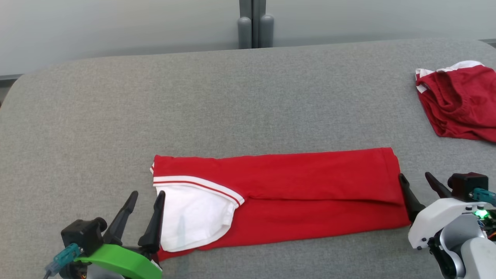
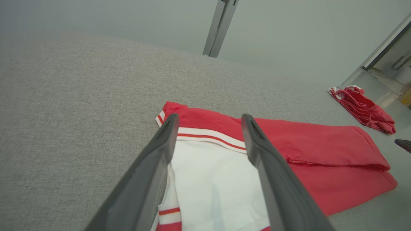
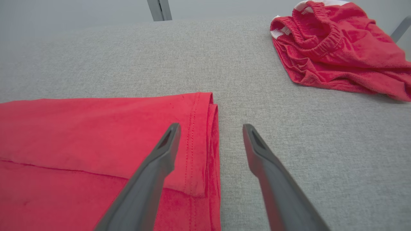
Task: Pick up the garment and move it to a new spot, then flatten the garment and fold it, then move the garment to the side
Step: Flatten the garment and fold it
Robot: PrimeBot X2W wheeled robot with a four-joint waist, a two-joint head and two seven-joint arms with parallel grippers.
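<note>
While wide apart, both pincers (image 1: 148, 192) (image 1: 414, 174) empty

Red garment (image 1: 310, 174), centre frame, white at its left end with a red-striped white band; crimson shorts (image 1: 457, 104), white-edged, upper right; grey woven desk (image 1: 155, 97).

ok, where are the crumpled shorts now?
Head view: the shorts lie at the far right edge of the table, beyond the right fingers and apart from the folded shirt.
</note>
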